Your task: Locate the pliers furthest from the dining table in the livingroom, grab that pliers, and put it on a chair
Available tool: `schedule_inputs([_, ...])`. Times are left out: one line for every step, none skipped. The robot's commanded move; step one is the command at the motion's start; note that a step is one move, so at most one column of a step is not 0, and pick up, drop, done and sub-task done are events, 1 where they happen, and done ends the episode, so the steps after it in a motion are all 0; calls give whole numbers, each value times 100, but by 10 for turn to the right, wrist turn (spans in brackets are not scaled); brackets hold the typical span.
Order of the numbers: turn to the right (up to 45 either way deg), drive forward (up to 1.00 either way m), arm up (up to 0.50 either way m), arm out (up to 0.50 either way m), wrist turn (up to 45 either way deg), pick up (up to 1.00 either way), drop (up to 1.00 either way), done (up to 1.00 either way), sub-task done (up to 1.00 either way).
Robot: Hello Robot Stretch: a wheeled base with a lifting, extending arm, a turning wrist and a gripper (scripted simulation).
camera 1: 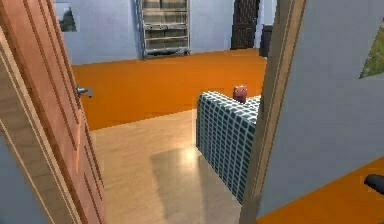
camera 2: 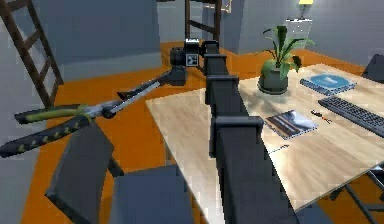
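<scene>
Held pliers (camera 2: 70, 113) aloft at the gripper (camera 2: 174, 70), out beside the worktop (camera 2: 190, 128) and near the chair (camera 2: 88, 168), seemingly ready for set-down.

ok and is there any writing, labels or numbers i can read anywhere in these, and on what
No text can be read anywhere.
magazine on the table: cover print too small to read.
blue cover with a disc: print too blurred to read.
keyboard: key marks too small to read.
wall picture: no words can be made out.
</scene>
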Motion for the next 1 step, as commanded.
schedule_inputs([0,0,0,0,420,0,0,0,0])
